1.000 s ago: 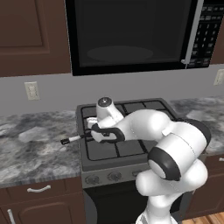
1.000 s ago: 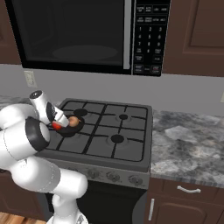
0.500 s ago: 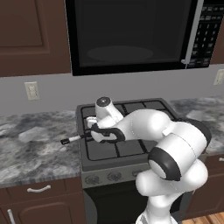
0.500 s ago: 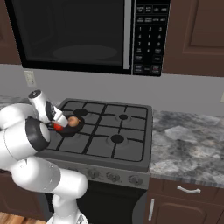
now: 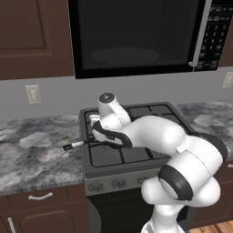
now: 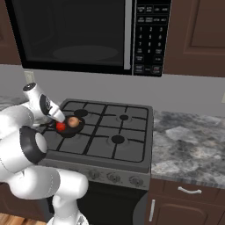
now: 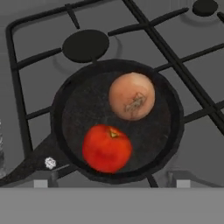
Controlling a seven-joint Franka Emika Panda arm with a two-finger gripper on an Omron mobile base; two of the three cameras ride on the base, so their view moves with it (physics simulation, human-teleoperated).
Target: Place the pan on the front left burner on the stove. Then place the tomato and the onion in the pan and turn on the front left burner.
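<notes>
The black pan (image 7: 73,114) sits on the stove (image 6: 132,151) over the front left burner, which it hides. Inside it lie the red tomato (image 7: 107,148) and the tan onion (image 7: 131,96), side by side and just apart. My gripper (image 7: 111,183) hovers open right above the pan, its two fingertips (image 7: 41,183) wide apart with nothing between them. From the right base view the pan (image 6: 75,130) holds the tomato (image 6: 60,126) and the onion (image 6: 73,121). The pan's thin handle (image 5: 75,145) sticks out left over the counter.
A row of knobs (image 6: 107,177) runs along the stove's front. Another burner cap (image 7: 85,45) lies bare just beyond the pan. A black microwave (image 6: 74,35) hangs above the stove. Grey stone counter (image 5: 32,154) extends on both sides.
The fingers have spread wider over the pan. The arm has shifted a little; the pan, tomato and onion stay where they were.
</notes>
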